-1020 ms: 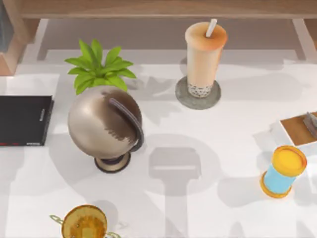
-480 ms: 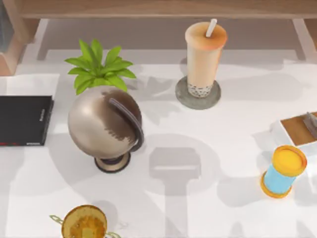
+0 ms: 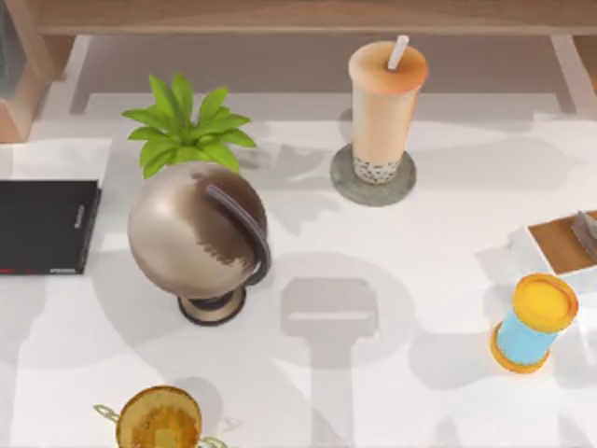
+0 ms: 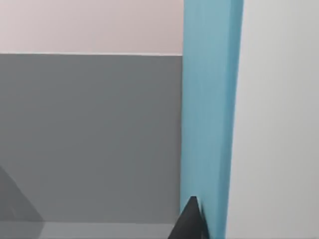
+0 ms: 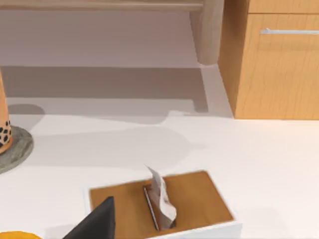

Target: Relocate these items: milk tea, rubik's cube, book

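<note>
Top view puts the milk tea point(image 3: 386, 105) upright on a round grey coaster point(image 3: 373, 179) toward the far side of the white counter point(image 3: 410, 280), and I take that cup as my landmark. It is a tall clear cup of peach-beige drink with dark pearls at the bottom, an orange lid and a white straw. To the left of the cup, nearer me, stands a metallic globe point(image 3: 196, 233) on a dark base, with a green plant point(image 3: 187, 126) just behind it; further left a black slab point(image 3: 47, 226) lies flat at the counter's edge. To the right of the cup and nearer me sits a blue cylinder point(image 3: 534, 322) with yellow-orange ends, tilted, and just beyond it a white box with a wooden top point(image 3: 558, 245). In the left wrist view my left claw point(image 4: 189, 221) shows one dark fingertip touching a light blue book point(image 4: 209, 109); I cannot tell whether it is pinching the cover. In the right wrist view my right claw point(image 5: 97, 224) shows one dark finger just above the box point(image 5: 164, 201), with the cup's base point(image 5: 4, 130) off to one side; I cannot tell its spread.
</note>
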Tool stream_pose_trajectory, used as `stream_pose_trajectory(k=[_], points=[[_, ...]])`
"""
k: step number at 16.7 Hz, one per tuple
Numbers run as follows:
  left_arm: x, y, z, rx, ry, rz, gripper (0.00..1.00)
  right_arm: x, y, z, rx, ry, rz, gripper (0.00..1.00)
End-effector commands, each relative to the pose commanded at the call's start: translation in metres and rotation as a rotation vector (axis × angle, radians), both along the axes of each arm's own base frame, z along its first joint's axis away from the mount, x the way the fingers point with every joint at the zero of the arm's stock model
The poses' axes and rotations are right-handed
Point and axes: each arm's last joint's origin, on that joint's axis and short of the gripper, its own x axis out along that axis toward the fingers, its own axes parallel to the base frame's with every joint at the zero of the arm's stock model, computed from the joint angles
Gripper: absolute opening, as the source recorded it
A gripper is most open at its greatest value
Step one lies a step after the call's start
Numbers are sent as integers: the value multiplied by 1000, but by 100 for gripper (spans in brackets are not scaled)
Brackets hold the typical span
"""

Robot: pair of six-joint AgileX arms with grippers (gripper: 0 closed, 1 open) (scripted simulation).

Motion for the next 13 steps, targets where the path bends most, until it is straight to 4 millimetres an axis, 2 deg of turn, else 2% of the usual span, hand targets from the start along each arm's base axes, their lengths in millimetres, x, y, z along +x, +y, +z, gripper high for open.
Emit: stream_pose_trajectory(k=[8,13], points=[[-1,1,1,3,-4,3,0,0,0,0,0,0,0,100],[-19,28,28,39,-127,70,0,0,0,0,0,0,0,100]])
